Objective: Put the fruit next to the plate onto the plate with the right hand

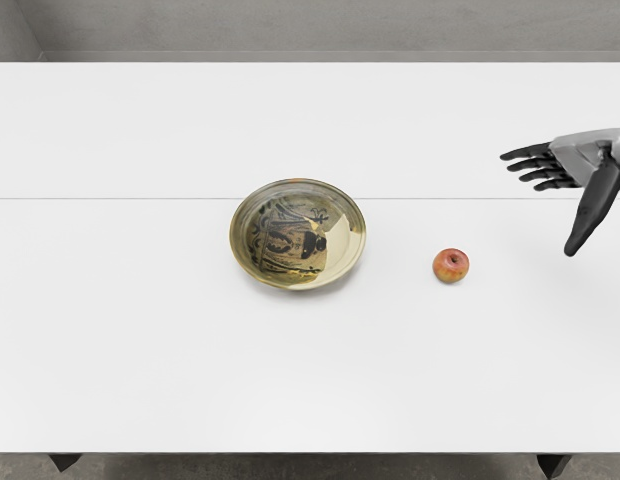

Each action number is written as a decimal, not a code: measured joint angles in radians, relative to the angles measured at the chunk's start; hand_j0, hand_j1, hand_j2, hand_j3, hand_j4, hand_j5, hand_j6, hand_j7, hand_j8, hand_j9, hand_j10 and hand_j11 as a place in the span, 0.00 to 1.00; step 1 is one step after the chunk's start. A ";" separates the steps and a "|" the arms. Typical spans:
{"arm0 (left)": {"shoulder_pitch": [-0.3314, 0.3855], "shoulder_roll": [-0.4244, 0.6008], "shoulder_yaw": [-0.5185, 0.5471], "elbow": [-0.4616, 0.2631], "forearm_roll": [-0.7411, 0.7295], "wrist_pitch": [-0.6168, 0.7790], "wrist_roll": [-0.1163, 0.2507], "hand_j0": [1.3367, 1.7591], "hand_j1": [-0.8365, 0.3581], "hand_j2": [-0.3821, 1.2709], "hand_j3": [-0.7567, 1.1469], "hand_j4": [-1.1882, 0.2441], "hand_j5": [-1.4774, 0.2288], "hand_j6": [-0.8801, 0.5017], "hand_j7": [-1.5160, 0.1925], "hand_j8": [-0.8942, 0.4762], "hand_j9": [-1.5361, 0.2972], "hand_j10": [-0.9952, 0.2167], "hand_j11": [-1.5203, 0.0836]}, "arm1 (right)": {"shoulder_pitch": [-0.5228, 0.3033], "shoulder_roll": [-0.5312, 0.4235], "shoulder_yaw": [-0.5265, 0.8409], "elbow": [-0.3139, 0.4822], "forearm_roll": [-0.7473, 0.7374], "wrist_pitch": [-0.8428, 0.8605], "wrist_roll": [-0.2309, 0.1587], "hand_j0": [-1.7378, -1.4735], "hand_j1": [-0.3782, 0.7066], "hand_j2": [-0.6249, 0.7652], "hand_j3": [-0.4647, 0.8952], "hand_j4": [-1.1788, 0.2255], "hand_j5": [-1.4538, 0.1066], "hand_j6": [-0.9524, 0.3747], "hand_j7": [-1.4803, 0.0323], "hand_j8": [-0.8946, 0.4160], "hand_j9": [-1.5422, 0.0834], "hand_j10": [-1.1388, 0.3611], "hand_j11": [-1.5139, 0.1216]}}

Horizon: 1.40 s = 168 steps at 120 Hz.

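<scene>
The fingers point(530, 165) of the right hand point(578, 158) were seen spread and straight, nothing being held in them: four dark fingers were pointed toward the picture's left, lying one below another with small gaps between them, while the thumb point(592, 215) was hung downward and a little to the left from the grey palm. The hand was held in the air at the right edge of the view, above the far right part of the desk point(190, 350), and only the hand and a short grey stretch of the wrist were shown. Below and to the left of the thumb, apart from it and untouched, the fruit point(451, 265), a small round apple coloured red and yellow, was found resting on the bare desk. It was placed to the right of the plate point(345, 250), near it yet not in contact, with a strip of white surface left between the two. The plate, a shallow round dish glazed in olive and tan with a dark painted pattern in its well, was set near the middle of the desk. The desk was shown as a wide, plain white top, crossed from left to right by a thin seam point(110, 198) just behind the plate. A grey wall point(290, 25) was seen beyond its far edge, and under its near edge a dark floor point(290, 468) and the tops of two dark legs point(552, 465) were visible. No object was placed between the hand and the fruit.
</scene>
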 joint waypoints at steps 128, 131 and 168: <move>0.000 0.000 0.000 0.000 0.000 0.000 0.000 0.76 0.99 0.23 0.40 0.83 0.87 0.64 0.89 0.65 0.84 0.82 0.95 | 0.063 0.063 0.008 0.407 -0.307 -0.147 -0.186 0.30 0.03 0.45 0.34 0.84 0.93 0.71 0.98 0.68 0.95 0.76 0.93; 0.000 0.000 0.000 0.000 0.000 0.000 0.000 0.76 0.99 0.23 0.40 0.83 0.87 0.64 0.89 0.65 0.84 0.82 0.95 | 0.057 0.081 0.008 0.411 -0.343 -0.163 -0.186 0.30 0.03 0.45 0.34 0.84 0.93 0.71 0.98 0.68 0.95 0.76 0.93; 0.000 0.000 0.000 0.000 0.000 0.000 0.000 0.76 0.99 0.23 0.40 0.83 0.87 0.64 0.89 0.65 0.84 0.82 0.95 | -0.052 0.186 0.008 0.450 -0.643 -0.293 -0.186 0.30 0.03 0.45 0.34 0.84 0.93 0.71 0.98 0.68 0.95 0.76 0.93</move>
